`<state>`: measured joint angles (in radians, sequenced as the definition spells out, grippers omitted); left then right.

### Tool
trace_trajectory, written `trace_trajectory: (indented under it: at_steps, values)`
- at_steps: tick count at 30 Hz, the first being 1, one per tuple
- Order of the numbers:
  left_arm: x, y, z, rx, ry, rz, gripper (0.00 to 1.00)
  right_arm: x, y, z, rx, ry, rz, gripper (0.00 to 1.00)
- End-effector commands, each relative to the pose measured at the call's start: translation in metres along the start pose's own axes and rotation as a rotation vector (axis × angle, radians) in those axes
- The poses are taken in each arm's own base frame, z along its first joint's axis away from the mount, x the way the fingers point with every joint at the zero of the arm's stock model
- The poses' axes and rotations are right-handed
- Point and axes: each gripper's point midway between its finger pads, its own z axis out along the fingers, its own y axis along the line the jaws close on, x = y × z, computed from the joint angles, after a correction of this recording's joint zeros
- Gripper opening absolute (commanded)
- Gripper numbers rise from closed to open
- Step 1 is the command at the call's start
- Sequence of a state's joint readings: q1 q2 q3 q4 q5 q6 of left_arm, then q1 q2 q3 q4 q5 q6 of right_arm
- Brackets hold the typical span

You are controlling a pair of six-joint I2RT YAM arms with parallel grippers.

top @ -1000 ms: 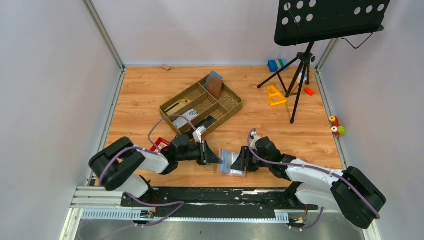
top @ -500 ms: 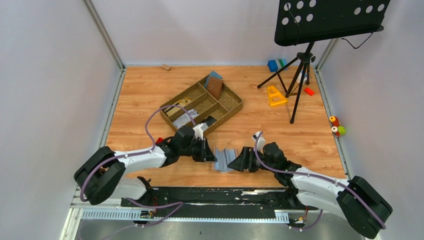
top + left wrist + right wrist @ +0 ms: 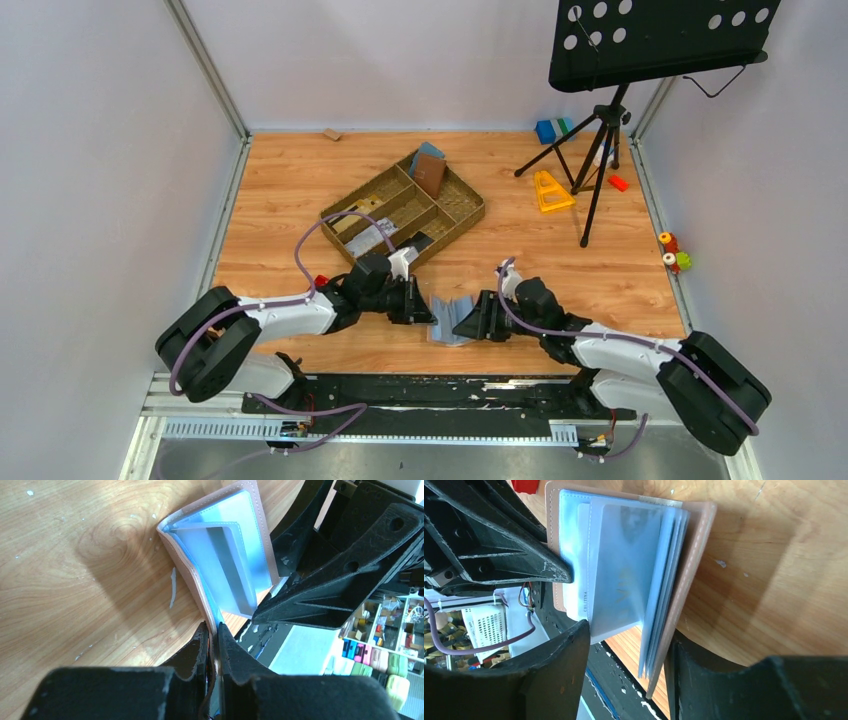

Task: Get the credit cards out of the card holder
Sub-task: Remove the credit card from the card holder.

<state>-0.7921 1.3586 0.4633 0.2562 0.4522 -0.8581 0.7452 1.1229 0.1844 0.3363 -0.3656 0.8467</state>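
**Card holder held open between two hands**

The tan card holder (image 3: 447,322) stands splayed on its edge near the front of the desk (image 3: 280,190), with its clear sleeves fanned and a pale card (image 3: 582,555) showing. The left hand (image 3: 430,314) pinches one cover tight. The right hand (image 3: 463,325), spread wide, straddles the sleeves. A woven tray (image 3: 478,208) sits behind.
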Motion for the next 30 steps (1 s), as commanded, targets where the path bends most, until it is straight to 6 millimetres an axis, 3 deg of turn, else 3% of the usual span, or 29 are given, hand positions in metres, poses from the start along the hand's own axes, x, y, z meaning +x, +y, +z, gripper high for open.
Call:
trace_trajectory:
  at_steps: [1, 4, 9, 13, 17, 19, 25, 27, 30]
  values:
    - [0.003, -0.014, -0.001, 0.071, 0.008, 0.011, 0.0, -0.01, -0.019, -0.006, 0.122, -0.061, 0.004, 0.51]
    - [0.001, -0.011, -0.004, 0.033, 0.011, 0.028, 0.0, -0.017, -0.024, -0.014, 0.161, -0.103, 0.007, 0.53]
    - [0.007, 0.003, -0.003, -0.027, 0.049, 0.039, 0.0, -0.03, -0.026, -0.032, 0.183, -0.217, -0.006, 0.71]
    - [0.013, 0.01, 0.0, -0.035, 0.062, 0.022, 0.0, -0.042, -0.026, -0.049, 0.212, -0.294, -0.047, 0.72]
    - [0.012, 0.006, 0.002, -0.009, 0.06, 0.015, 0.0, -0.051, -0.011, -0.06, 0.208, -0.293, -0.146, 0.59]
    - [0.011, 0.0, 0.003, 0.018, 0.056, 0.012, 0.0, -0.053, 0.003, -0.06, 0.173, -0.266, -0.178, 0.48]
    - [0.004, -0.019, 0.002, 0.117, 0.016, -0.011, 0.03, -0.037, 0.029, -0.035, 0.044, -0.089, -0.164, 0.19]
    - [0.004, -0.019, 0.001, 0.131, 0.008, -0.02, 0.1, -0.029, 0.025, -0.025, 0.033, -0.042, -0.137, 0.1]
    - [0.008, -0.016, 0.003, 0.14, 0.012, -0.034, 0.3, -0.017, 0.008, -0.011, 0.057, 0.005, -0.093, 0.03]
